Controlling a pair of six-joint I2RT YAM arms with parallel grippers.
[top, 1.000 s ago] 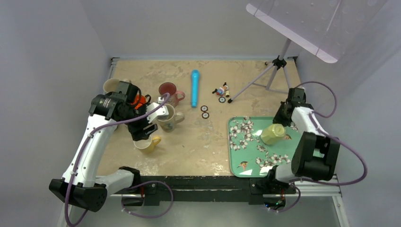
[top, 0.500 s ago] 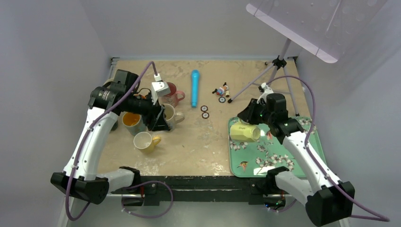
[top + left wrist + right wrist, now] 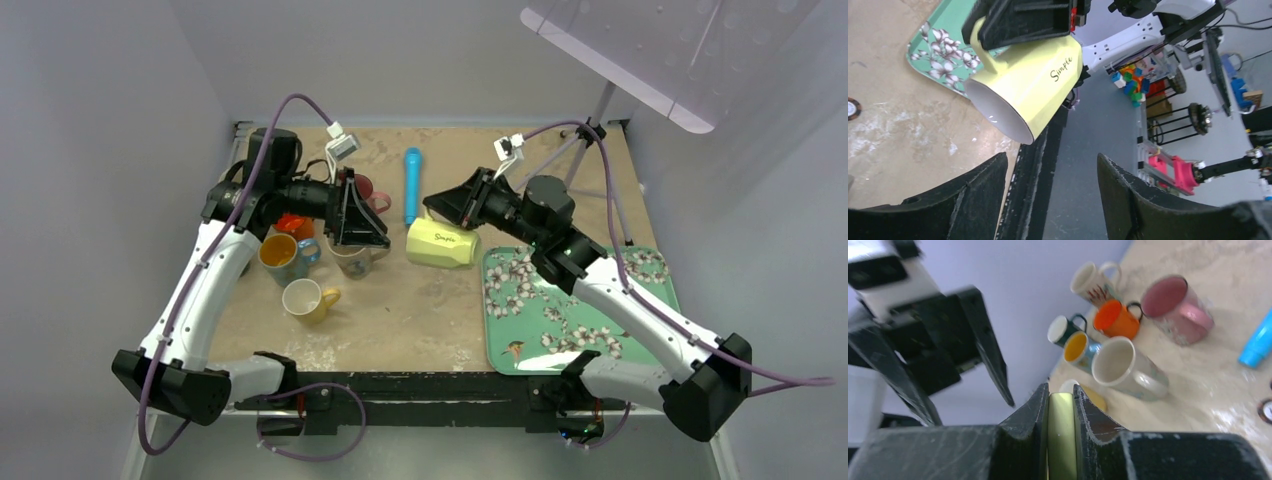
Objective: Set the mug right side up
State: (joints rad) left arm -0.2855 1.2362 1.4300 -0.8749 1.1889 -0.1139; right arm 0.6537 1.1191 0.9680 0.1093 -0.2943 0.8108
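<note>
The pale yellow mug [image 3: 442, 243] hangs on its side over the middle of the table, its mouth facing left. My right gripper [image 3: 440, 212] is shut on its handle [image 3: 1061, 430], which is pinched between the two fingers. The left wrist view shows the mug [image 3: 1033, 80] with the word "Simple" on its wall and its white inside open toward the camera. My left gripper [image 3: 365, 225] is open and empty, pointing right at the mug's mouth from a short distance away. Its fingers [image 3: 983, 185] stand wide apart.
Several upright mugs cluster at the left: a cream one [image 3: 352, 255], a blue one [image 3: 280, 255], a yellow one [image 3: 305, 298], a red one [image 3: 360, 190]. A blue tube [image 3: 412, 185] lies at the back. A green floral tray [image 3: 570, 310] is at the right, a tripod [image 3: 580, 150] behind it.
My right arm carried the yellow mug leftward off the tray to mid-table, tipped on its side. My left arm lifted from the mug cluster and turned to face it.
</note>
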